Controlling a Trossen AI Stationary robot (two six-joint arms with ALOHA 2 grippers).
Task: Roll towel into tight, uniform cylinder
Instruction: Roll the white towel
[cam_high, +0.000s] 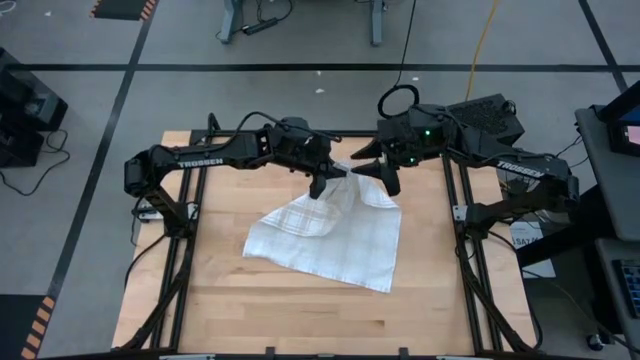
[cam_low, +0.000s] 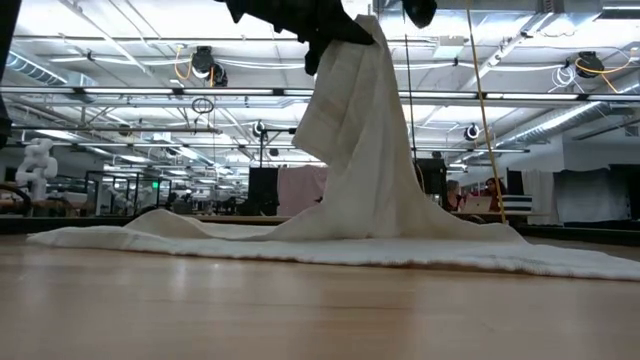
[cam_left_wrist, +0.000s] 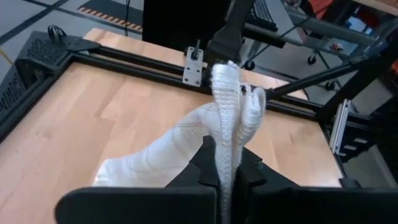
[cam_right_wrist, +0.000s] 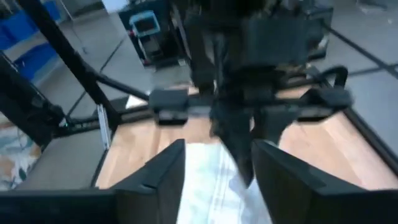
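The white checked towel (cam_high: 325, 232) lies spread on the wooden table, and its far part is drawn up into a peak (cam_low: 360, 130). My left gripper (cam_high: 320, 187) is shut on that peak, high above the table near its far edge. My right gripper (cam_high: 388, 182) hangs close by on the peak's right, open. In the right wrist view its fingers (cam_right_wrist: 166, 177) stand apart with the towel (cam_right_wrist: 208, 183) showing between them, farther off. In the low view only its tip (cam_low: 420, 12) shows. My left gripper pinches a gathered fold of the towel's far part (cam_left_wrist: 227, 163) between its two fingers, several layers bunched together. It comes from the table's left, slanting a little downward. A bunched end (cam_left_wrist: 231, 93) sticks out past the fingertips. The cloth hangs down from the hold, and its lower part (cam_low: 300, 245) lies on the table.
Black frame rails (cam_high: 190, 200) run along the table's left, right and far sides. Bare wood (cam_high: 300, 315) lies between the towel and the near edge. A black box (cam_high: 490, 118) sits beyond the far right corner.
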